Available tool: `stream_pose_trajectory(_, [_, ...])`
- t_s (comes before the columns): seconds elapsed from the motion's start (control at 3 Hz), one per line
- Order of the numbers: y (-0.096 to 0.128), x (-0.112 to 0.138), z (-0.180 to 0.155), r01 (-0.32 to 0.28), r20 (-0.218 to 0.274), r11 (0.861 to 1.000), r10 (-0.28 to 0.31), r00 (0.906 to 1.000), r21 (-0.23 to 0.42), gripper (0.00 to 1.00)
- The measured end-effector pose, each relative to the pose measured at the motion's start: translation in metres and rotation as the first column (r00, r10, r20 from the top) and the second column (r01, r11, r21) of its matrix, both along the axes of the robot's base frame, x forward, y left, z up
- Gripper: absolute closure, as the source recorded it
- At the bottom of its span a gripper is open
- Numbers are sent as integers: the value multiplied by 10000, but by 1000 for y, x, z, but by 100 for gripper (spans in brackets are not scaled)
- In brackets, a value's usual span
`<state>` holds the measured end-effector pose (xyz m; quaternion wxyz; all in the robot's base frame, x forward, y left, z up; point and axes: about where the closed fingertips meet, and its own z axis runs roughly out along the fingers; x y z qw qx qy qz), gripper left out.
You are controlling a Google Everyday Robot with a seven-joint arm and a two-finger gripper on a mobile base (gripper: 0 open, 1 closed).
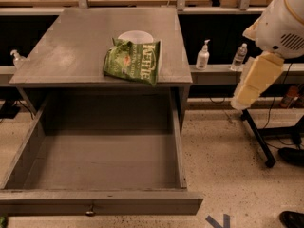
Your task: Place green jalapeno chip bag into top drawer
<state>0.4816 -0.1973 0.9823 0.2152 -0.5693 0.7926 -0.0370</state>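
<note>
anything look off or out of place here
The green jalapeno chip bag lies crumpled and askew, partly over a white bowl, its corner at the front edge of the tabletop. The top drawer below stands pulled open. The gripper hangs off to the right, touching nothing. Nothing looks spilled or broken.

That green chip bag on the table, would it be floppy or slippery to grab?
Probably floppy: the green jalapeno chip bag looks crinkled. Likely light and slippery, being foil, and it lies partly over the white bowl. The gripper is in view at right.
</note>
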Motion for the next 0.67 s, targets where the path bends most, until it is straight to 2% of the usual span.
stream_pose_trajectory(0.33, [28, 55, -12, 9, 381, 9899, -64, 9993, 1421, 0])
stream_pose_trajectory(0.67, [65, 96, -35, -609, 800, 9369, 354, 9962, 3442, 0])
